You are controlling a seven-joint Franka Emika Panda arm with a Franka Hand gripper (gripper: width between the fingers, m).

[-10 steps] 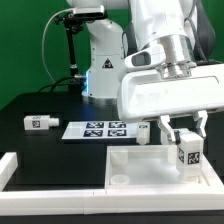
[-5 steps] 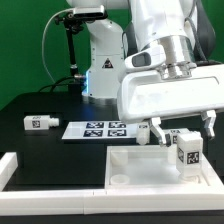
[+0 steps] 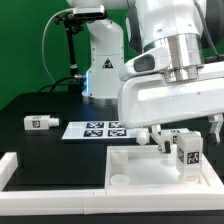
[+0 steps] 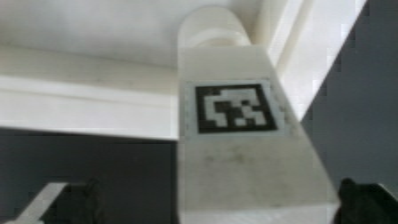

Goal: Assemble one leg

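A white leg with a black-and-white tag stands upright on the near right corner of the large white square panel. My gripper is directly above it, open, with a finger on each side and clear of the leg. In the wrist view the leg fills the middle, and the dark fingertips sit wide apart at the frame's corners, not touching it. The gripper holds nothing.
Another leg lies on the black table at the exterior view's left. Two more legs lie just behind the panel. The marker board lies behind the panel. A white rail runs along the front left.
The fingers have spread apart from the standing leg and let it go. The gripper has moved slightly sideways. The leg stays upright on the panel corner.
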